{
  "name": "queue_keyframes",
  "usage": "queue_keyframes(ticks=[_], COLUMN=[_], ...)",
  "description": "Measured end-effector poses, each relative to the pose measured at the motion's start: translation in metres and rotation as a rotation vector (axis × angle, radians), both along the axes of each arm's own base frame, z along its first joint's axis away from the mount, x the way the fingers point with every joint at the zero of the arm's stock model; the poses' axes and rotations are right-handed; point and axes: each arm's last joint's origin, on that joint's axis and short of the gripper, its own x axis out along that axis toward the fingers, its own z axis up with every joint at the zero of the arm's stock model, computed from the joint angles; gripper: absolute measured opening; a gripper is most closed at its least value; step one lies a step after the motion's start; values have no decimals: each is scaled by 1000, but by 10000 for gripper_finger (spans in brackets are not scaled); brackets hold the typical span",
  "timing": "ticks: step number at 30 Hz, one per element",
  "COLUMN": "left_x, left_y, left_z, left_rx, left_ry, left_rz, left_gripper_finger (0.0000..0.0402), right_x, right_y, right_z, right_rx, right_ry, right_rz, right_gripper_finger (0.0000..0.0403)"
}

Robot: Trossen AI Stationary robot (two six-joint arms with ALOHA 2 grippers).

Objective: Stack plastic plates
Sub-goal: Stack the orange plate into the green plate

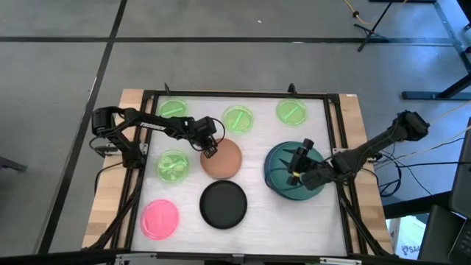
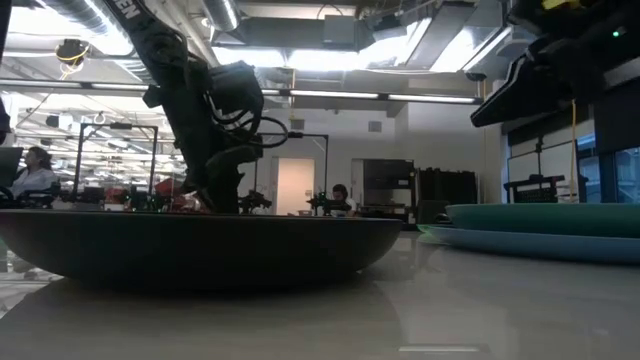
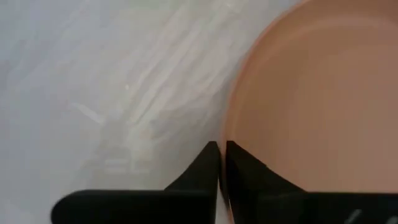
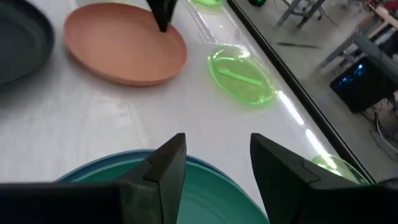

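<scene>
Tan-orange plate (image 3: 311, 99) rim pinched in left gripper (image 3: 222, 163); right gripper (image 4: 214, 163) spread above teal-green plate (image 4: 205, 199)

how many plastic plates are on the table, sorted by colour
Small translucent lime-green plastic plates: 4
Round tan-orange plastic plate: 1
Round black plastic plate: 1
Round pink plastic plate: 1
Large teal-green plastic plate: 1
Large slate-blue plastic plate, under the teal one: 1
Total: 9
</scene>
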Motion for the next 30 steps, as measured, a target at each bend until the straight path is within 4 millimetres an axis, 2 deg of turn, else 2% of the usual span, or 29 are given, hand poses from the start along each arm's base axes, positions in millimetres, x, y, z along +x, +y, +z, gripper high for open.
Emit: queue_keyframes(ticks=[7,12,19,23,27,30], left_x=[10,18,30,32,33,33], left_y=[2,5,0,-3,-3,-3], left_z=[6,15,25,26,27,27], left_rx=[49,84,57,36,4,-3], left_ry=[-112,-174,-327,-357,-368,-371], left_rz=[-55,-49,-116,-105,-110,-109], left_gripper_finger=[15,15,16,16,16,16], right_x=[4,13,40,56,64,70], right_y=[-9,-11,-1,7,14,17], right_z=[-1,-9,-28,-39,-52,-57], right_rx=[12,6,-24,-79,-127,-181], right_ry=[-6,27,122,123,175,174], right_rz=[-57,-60,181,299,473,526], right_gripper_finger=[172,172,172,172,172,172])
